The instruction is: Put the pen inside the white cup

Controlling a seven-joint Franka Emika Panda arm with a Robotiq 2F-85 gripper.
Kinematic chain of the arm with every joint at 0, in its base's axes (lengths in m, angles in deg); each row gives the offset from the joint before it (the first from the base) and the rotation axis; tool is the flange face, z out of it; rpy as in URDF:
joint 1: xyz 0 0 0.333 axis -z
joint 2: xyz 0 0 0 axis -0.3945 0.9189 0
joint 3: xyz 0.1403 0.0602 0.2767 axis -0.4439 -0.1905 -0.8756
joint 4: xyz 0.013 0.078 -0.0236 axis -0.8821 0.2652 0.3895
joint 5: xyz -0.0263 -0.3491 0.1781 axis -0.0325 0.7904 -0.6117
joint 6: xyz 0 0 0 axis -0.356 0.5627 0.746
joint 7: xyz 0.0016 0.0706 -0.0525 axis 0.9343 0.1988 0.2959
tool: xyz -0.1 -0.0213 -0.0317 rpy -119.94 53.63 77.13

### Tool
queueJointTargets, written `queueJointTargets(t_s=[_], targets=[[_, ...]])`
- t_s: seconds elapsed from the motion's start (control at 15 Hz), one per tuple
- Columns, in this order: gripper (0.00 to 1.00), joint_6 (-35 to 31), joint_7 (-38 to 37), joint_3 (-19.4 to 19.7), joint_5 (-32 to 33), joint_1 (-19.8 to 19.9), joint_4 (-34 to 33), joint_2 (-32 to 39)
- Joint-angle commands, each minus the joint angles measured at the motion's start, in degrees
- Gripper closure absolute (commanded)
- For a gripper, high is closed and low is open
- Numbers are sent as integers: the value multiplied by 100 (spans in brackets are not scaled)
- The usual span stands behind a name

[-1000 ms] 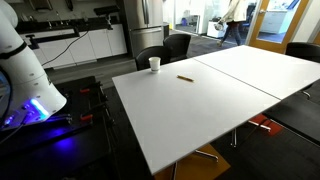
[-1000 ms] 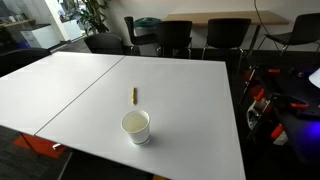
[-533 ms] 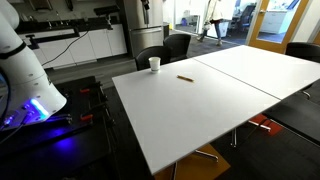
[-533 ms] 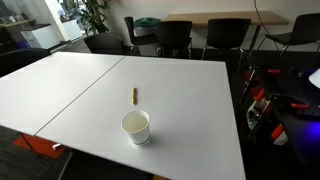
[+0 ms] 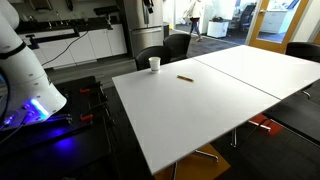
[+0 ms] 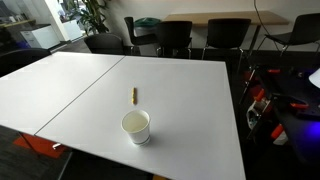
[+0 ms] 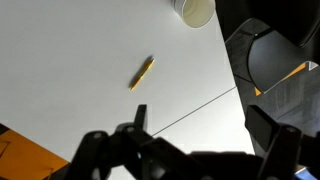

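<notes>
on the table point(image 6: 190, 90), pen point(image 6: 133, 95) and white cup point(image 6: 136, 126) have not moved.

On my desk point(image 5: 220, 110) the white cup point(image 5: 154, 64) stands near a corner, with a chair point(image 5: 165, 50) just behind that edge. The pen point(image 5: 185, 77) lies flat on the same tabletop, apart from the cup and further in from the edge. In my wrist view the end effector point(image 7: 200, 125) hangs above the desk, with the pen point(image 7: 142, 73) ahead of it and the cup point(image 7: 196, 10) beyond, by the desk's edge.
</notes>
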Motion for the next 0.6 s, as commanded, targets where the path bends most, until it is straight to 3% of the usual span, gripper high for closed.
queueJointTargets(t_s=[0.0, 0.2, 0.53], targets=[[0, -203, -44, 117, -388, -122, -154, 326], [0, -520, -514, 89, -411, -86, -355, 791], [0, -801, -2356, 357, 1000, -162, -783, 1637]])
